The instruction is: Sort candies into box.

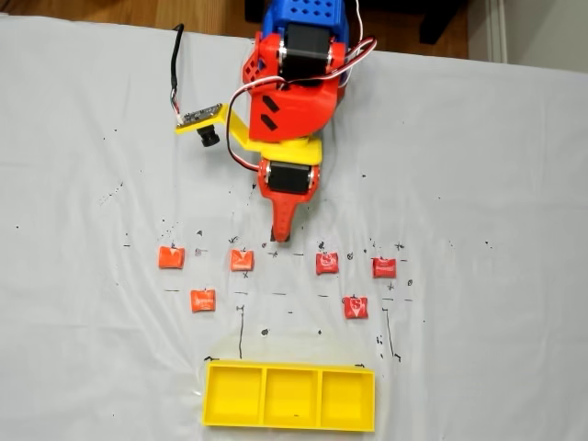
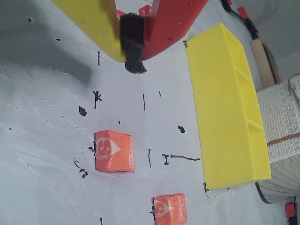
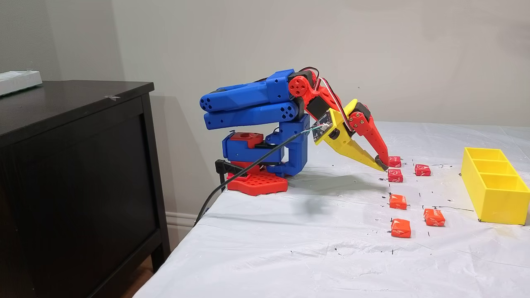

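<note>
My gripper (image 1: pixel 278 237) sits just above centre in a fixed view, pointing down the frame at the white sheet (image 1: pixel 478 165), its tip above the marked row and touching no candy. In the wrist view the yellow finger (image 2: pixel 96 23) and the red finger (image 2: pixel 173 21) meet at a black pad at the top of the frame, so I read the jaws as closed together with nothing between them. From the side in a fixed view the gripper (image 3: pixel 380 162) hangs a little above the cloth, centre right, beside the far candies.

I count six orange-red candies in the view from above. Four lie in a row across the middle: far left candy (image 1: pixel 171 257), second candy (image 1: pixel 242 260), third candy (image 1: pixel 327 263), far right candy (image 1: pixel 384 267). Two sit lower: lower left candy (image 1: pixel 203 299) and lower right candy (image 1: pixel 356 307). All lie loose on the sheet, apart from one another.

The yellow three-compartment tray (image 1: pixel 265 395) lies at the bottom centre, below the candies, with all three compartments bare. In the wrist view the tray (image 2: pixel 225 103) stands at the right, with two candies at lower centre.
</note>
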You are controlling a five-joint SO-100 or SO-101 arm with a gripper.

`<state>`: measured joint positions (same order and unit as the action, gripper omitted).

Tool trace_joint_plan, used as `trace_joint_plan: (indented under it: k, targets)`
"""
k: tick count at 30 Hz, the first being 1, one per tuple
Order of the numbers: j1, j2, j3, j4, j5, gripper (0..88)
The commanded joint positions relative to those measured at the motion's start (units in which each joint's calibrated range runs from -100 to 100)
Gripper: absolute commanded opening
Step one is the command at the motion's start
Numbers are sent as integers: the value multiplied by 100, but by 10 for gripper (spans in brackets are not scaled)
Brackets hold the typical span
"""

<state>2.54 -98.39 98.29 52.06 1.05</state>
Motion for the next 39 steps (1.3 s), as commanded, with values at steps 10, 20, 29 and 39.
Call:
trace_joint_plan:
  k: [10, 20, 29, 39]
  targets:
    - [-18, -67, 7, 13, 34, 2]
    - [-18, -67, 7, 13, 34, 2]
    - [-100, -67, 16, -36, 63, 1]
    - [-63, -67, -940, 733, 68, 1]
